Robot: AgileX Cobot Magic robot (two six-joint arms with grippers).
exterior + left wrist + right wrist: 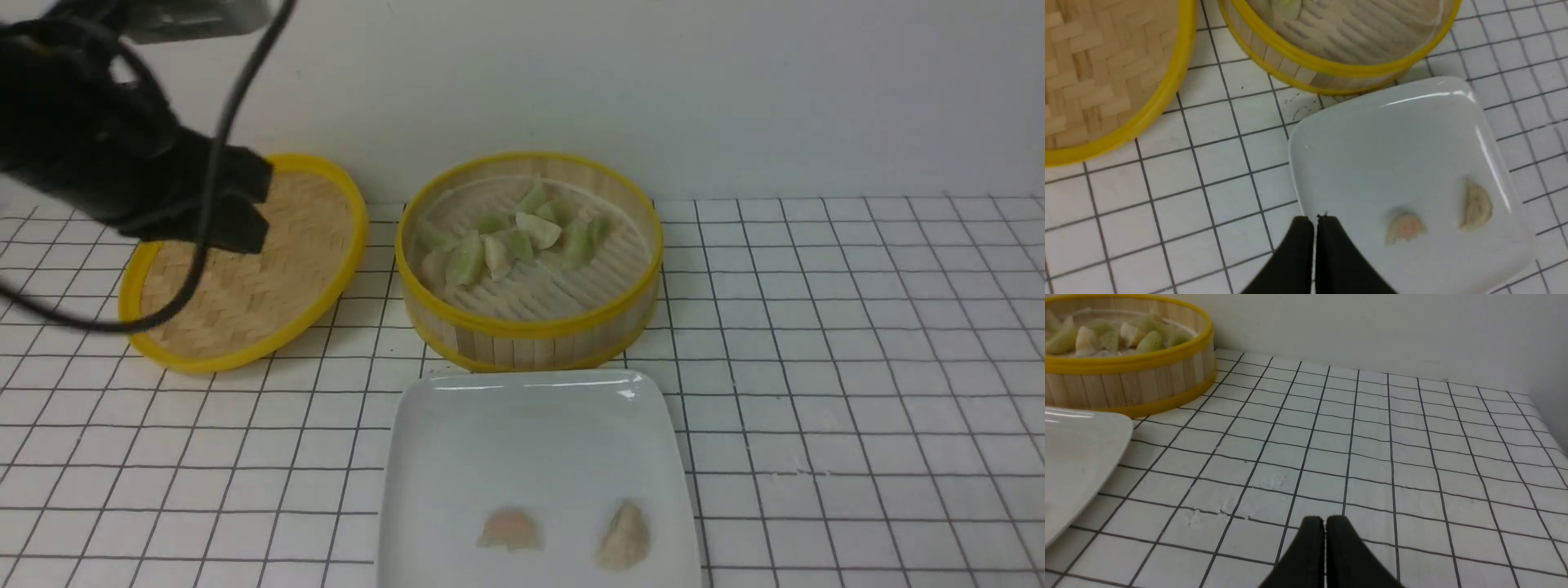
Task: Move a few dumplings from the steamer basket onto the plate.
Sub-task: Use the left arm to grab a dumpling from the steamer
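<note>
1. The basket (522,331) stands at the back of the gridded table (849,384), open, with its lid (269,269) leaning against the wall, woven side out, just to its left, a narrow gap between them.
2. A heap of dumplings (506,243), mostly pale green with a few cream ones, sits on the basket's slatted floor, bunched toward the back and left.
3. The plate (531,425) is in front of the basket. Its far edge comes right up to the basket's base, and I cannot tell whether they touch.
4. Two more lie on the near part of the plate, apart from each other: a pinkish dumpling (509,531) on the left and a tan dumpling (623,536) on the right.
5. The left arm (98,155) hangs in the air above the lid, its cable (214,163) looping down in front of it.
6. The left gripper (1314,220) has its jaws pressed together with nothing between them. From its wrist camera the tips line up with the plate's left edge, clear of both dumplings there.
7. The right gripper (1325,522) is also clenched and empty, over bare table to the right of the plate and basket and well away from both.
</note>
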